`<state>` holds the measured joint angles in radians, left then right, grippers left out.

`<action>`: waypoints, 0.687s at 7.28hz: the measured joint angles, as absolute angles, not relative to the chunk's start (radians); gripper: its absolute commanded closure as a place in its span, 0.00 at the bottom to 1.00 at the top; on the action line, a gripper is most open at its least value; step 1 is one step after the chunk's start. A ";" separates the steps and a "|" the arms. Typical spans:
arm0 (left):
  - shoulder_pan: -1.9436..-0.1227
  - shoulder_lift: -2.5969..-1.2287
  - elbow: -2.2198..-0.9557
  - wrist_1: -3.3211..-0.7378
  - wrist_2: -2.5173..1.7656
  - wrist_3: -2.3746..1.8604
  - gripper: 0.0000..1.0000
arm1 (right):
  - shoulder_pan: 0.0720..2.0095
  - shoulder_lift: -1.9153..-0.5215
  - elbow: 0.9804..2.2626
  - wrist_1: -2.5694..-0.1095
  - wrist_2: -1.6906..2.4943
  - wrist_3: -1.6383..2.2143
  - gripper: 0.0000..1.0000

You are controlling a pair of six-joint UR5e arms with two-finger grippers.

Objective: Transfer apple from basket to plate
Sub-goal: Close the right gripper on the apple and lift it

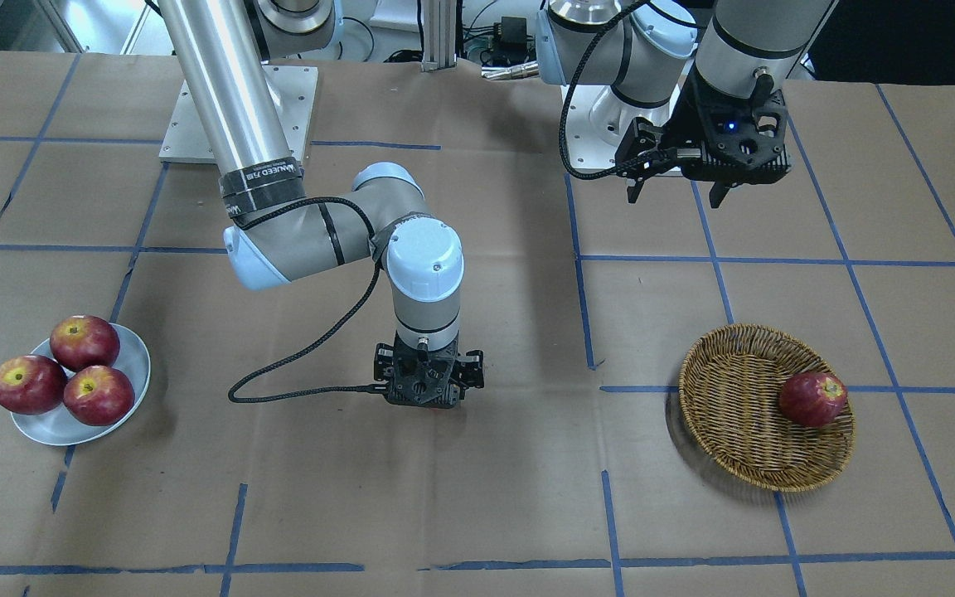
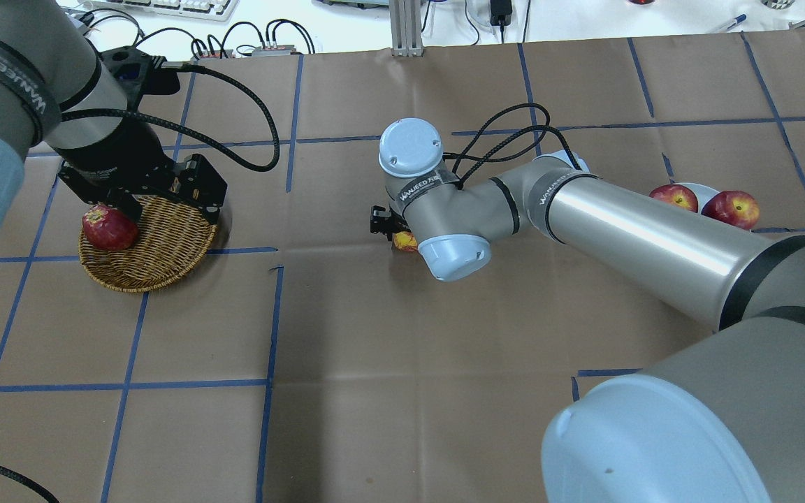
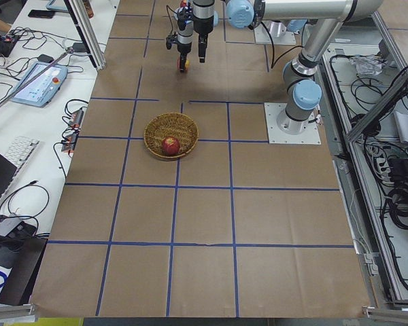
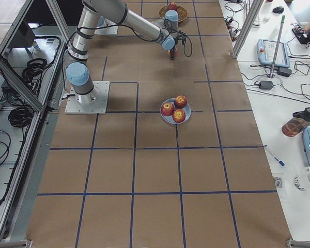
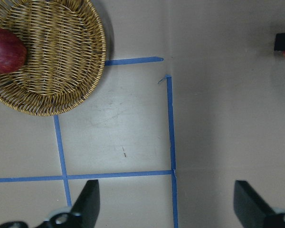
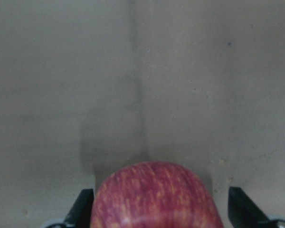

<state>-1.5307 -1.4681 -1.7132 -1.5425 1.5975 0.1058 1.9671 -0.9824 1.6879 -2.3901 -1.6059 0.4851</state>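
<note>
The apple, pinkish-red and streaky, sits low at the table's middle between my right gripper's fingers. They stand wide, a thin gap showing on one side, so it is open around the apple. From overhead only the apple's yellow patch shows under the wrist. My left gripper is open and empty, raised beside the wicker basket. The white plate is at the robot's right end of the table.
The basket holds one darker red apple. The plate carries three dark red apples. The right forearm stretches low over the table between plate and middle. Blue tape lines grid the brown paper.
</note>
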 measured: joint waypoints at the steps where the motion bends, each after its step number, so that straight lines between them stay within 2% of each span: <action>1: -1.530 -1.468 -1.713 -1.543 1.599 0.106 0.01 | 1.965 -0.982 1.684 -2.391 -1.603 0.483 0.49; 5: -1.528 -1.468 -1.733 -1.543 1.603 0.109 0.01 | 1.946 -1.016 1.630 -2.366 -1.603 0.481 0.50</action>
<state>-1.5279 -1.4683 -1.7329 -1.5430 1.6033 0.1092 1.9465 -1.0159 1.6295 -2.3662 -1.6029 0.4808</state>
